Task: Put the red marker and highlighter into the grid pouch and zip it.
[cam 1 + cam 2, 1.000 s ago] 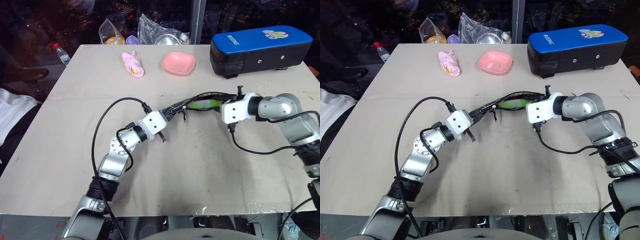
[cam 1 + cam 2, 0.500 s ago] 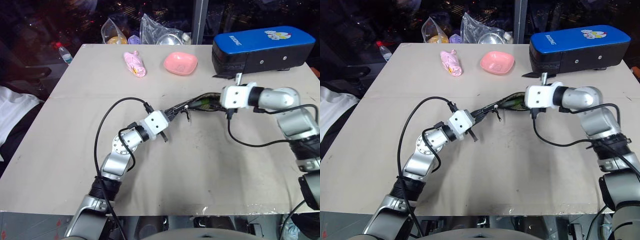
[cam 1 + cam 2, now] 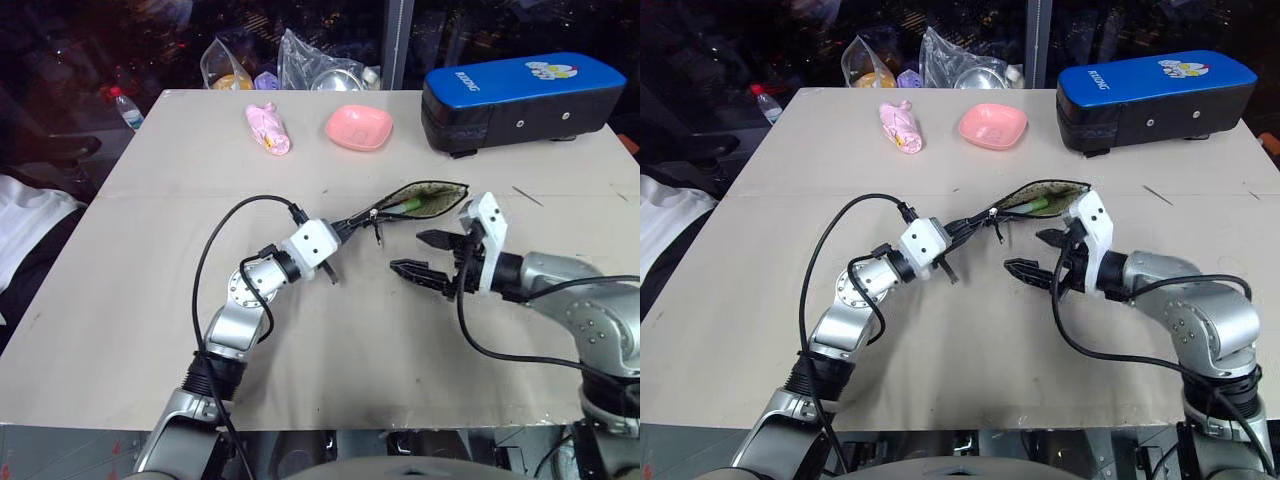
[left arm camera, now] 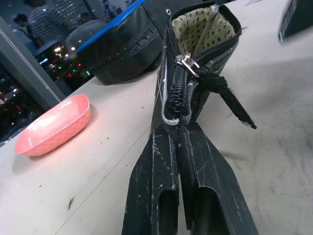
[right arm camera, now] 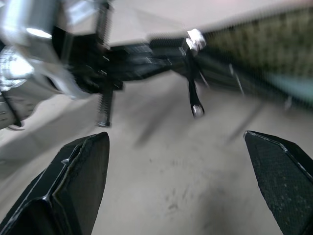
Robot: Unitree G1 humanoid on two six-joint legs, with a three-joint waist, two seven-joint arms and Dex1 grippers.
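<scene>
The grid pouch (image 3: 428, 197) lies mid-table with its mouth gaping and its dotted tan lining (image 4: 195, 30) showing. The light-green highlighter (image 3: 405, 207) rests inside the mouth. My left gripper (image 3: 348, 222) is shut on the pouch's closed end, its fingers (image 4: 156, 161) pinching the zipper seam. The zipper pull (image 4: 189, 62) and its black cord hang just past that grip. My right gripper (image 3: 405, 251) hovers open just in front of the pouch with nothing between its fingers (image 5: 80, 181). The red marker is out of view.
A big blue-and-black case (image 3: 520, 95) stands at the back right. A pink bowl (image 3: 357, 127) and a pink wrapped item (image 3: 267, 128) sit at the back middle. Plastic bags (image 3: 320, 65) and a bottle (image 3: 125, 108) lie beyond the far edge.
My right gripper has opened, rolled over and drawn back from the pouch mouth toward the table's front, leaving the highlighter inside. The left gripper has kept its hold in place.
</scene>
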